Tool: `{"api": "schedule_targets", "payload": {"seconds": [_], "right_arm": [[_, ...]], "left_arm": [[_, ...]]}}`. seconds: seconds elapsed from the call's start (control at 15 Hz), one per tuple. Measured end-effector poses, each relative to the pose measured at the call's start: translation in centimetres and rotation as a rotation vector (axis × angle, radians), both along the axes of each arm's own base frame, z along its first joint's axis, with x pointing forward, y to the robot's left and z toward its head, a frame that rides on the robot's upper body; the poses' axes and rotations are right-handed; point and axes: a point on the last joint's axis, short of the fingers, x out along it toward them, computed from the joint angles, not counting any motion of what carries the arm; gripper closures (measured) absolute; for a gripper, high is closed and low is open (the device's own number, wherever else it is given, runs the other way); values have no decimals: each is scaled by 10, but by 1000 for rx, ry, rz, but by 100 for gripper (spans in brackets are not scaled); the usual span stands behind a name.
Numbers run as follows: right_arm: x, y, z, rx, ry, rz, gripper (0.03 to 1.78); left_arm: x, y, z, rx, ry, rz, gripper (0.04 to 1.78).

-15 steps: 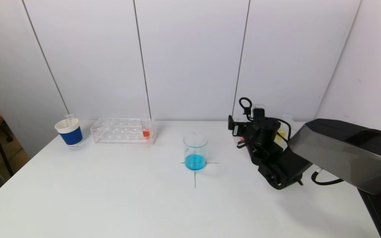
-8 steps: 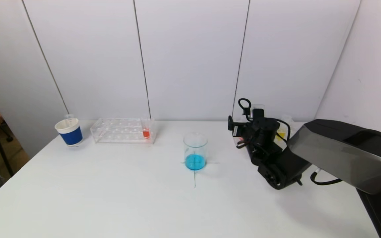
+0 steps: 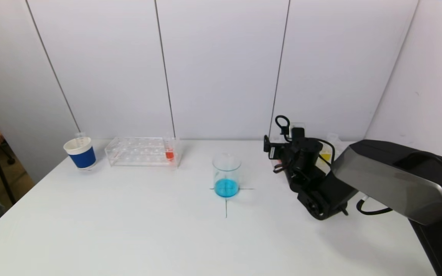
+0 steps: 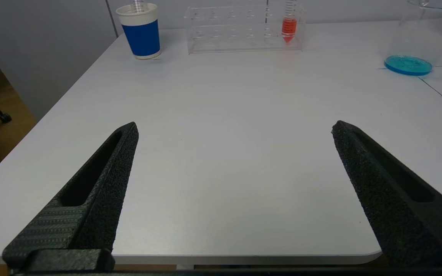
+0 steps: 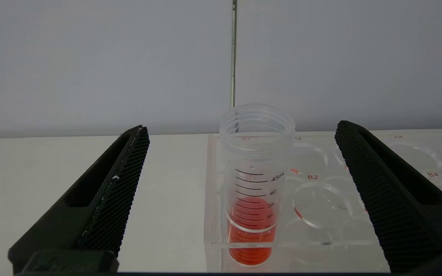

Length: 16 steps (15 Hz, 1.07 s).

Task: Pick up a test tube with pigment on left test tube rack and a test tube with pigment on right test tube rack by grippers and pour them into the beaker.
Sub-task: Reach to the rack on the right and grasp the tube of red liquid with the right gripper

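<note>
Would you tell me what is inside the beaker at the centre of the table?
The beaker holds a shallow layer of blue liquid at its bottom; the rest is empty. It stands on a black cross mark, whose centre it covers.

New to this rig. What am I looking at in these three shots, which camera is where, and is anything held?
It is a two-armed robot at a white table. The wide shot comes from its head; the other two come from cameras on each wrist, looking out between black gripper fingers.

On the table: a beaker with blue liquid in the middle, a clear left test tube rack holding a tube of red pigment, and a blue paper cup beside it.

The right gripper is open in front of the right rack, lined up on a graduated tube of red liquid, not touching it. The left gripper is open near the table's front edge. Nothing is held.
</note>
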Motion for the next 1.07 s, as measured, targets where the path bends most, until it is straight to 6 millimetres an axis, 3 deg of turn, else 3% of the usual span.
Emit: {"api": "schedule_targets", "payload": {"seconds": [1.07], "right_arm": [[2,-1,-1,-2,0,-3,5]], "left_arm": [[0,0,0,0,0,0,6]]}}
